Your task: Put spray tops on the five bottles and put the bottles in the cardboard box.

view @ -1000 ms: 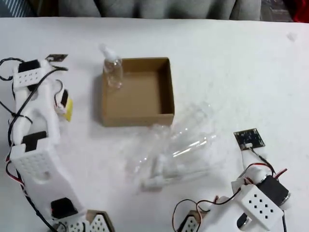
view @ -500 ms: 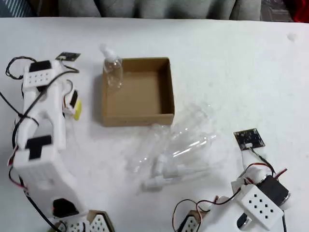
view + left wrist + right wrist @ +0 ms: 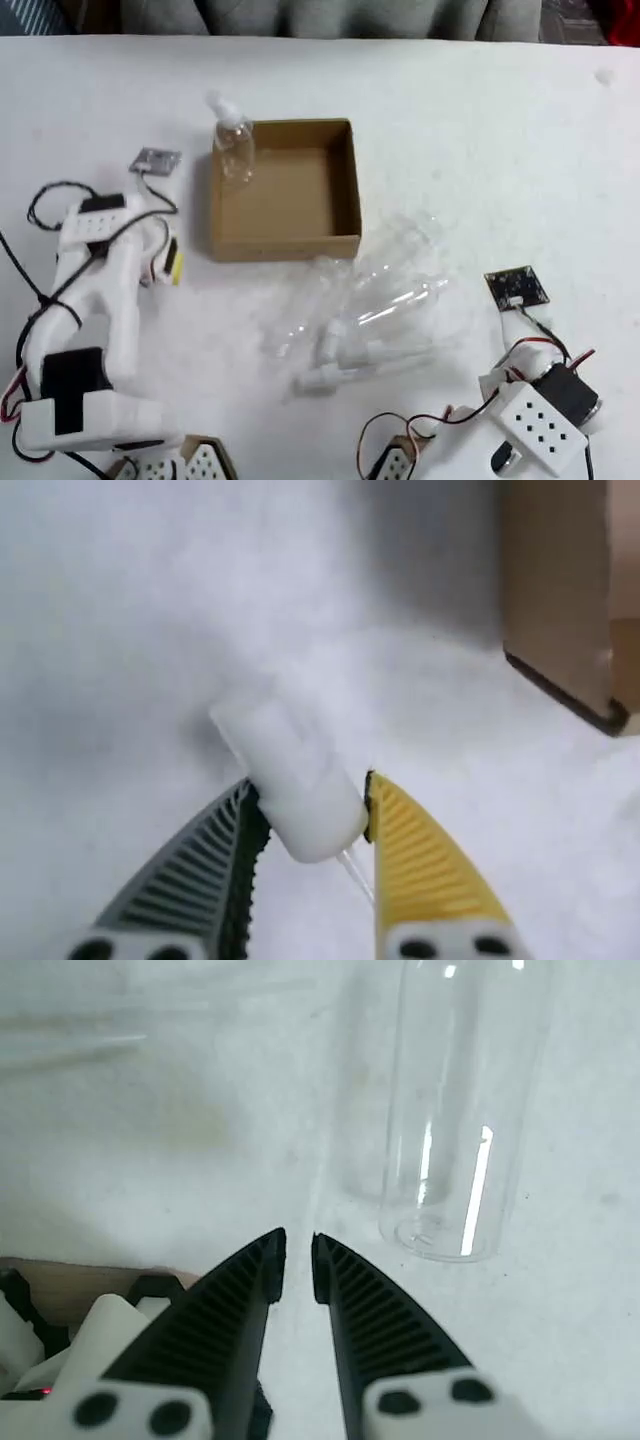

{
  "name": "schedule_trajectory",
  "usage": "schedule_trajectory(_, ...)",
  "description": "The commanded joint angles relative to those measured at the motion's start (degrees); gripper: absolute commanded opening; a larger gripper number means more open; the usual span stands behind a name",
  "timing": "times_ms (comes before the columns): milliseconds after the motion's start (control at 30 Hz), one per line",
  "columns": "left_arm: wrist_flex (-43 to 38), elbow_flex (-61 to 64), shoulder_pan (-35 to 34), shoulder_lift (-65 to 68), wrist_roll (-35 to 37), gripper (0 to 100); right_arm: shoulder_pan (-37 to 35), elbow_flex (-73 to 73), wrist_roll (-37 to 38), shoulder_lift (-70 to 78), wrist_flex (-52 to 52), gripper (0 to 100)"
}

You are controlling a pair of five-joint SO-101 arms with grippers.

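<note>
While upright, clear white-topped bottle (image 3: 236,150).

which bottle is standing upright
The bottle with the white spray top at the cardboard box's far-left corner; the others lie in a pile before the box.

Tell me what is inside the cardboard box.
One clear bottle with a spray top stands in the cardboard box's corner; elsewhere its brown floor shows. The bottle covers that corner.
</note>
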Motion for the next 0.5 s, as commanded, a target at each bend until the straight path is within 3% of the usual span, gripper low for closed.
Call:
schedule_trajectory(0,-7.6,3.9,0.5,-4.1,-1.5,11,0.1,0.0,0.4,-0.3,-0.3,1.7)
schedule_trajectory(133,-7.5,4.0,0.5,-3.9,-0.7,18,0.0,0.0,0.4,-0.3,-1.7,1.7)
schedule_trajectory(467,-7.8,3.3,0.9,-4.1,-0.6,18,-2.2,0.0,0.4,-0.3,-1.6,1.7)
